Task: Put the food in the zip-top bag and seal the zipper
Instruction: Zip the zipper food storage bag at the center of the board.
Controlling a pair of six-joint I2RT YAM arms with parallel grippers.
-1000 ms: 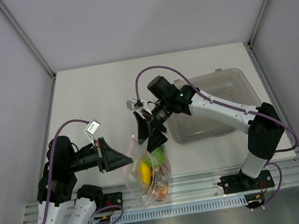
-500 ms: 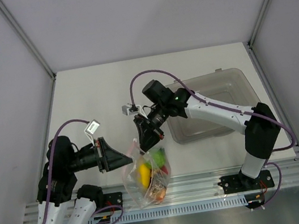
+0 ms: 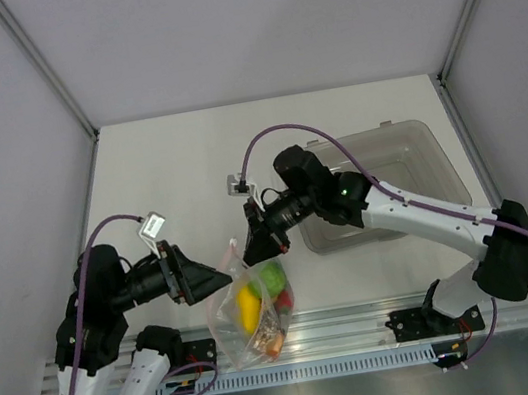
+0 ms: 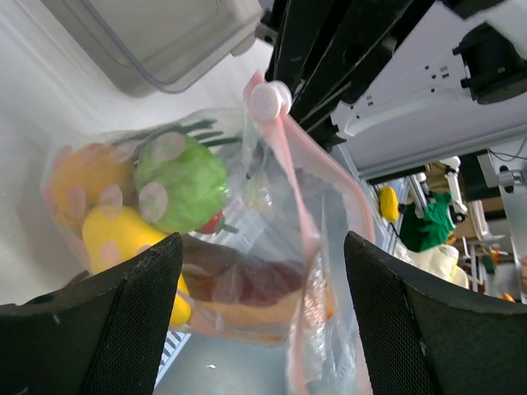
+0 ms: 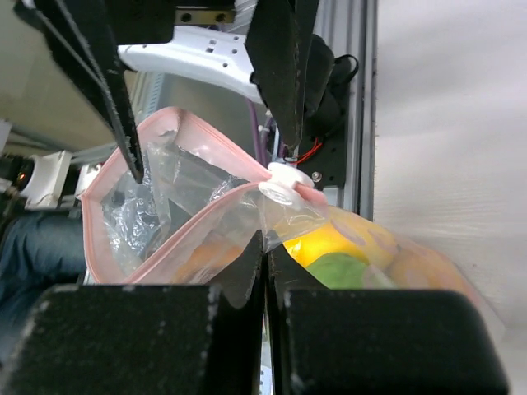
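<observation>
The clear zip-top bag (image 3: pixel 253 311) hangs near the table's front edge. It holds the food: a yellow fruit (image 3: pixel 249 304), a green round fruit (image 3: pixel 273 277), and red and orange pieces lower down. My right gripper (image 3: pixel 258 249) is shut on the film just under the pink zipper (image 5: pixel 189 222), beside its white slider (image 5: pixel 284 185). The bag's mouth gapes in a pink loop. My left gripper (image 3: pixel 215 279) is open, with its fingers (image 4: pixel 90 321) wide apart on either side of the bag's mouth edge (image 4: pixel 305 214) and touching nothing.
A grey translucent bin (image 3: pixel 412 173) stands at the right behind my right arm, and it also shows in the left wrist view (image 4: pixel 156 41). The aluminium rail (image 3: pixel 367 327) with the arm bases runs along the front edge under the bag.
My left gripper has opened and let go of the bag's edge. My right gripper closed on the bag half a second ago. The bag has shifted slightly left.
</observation>
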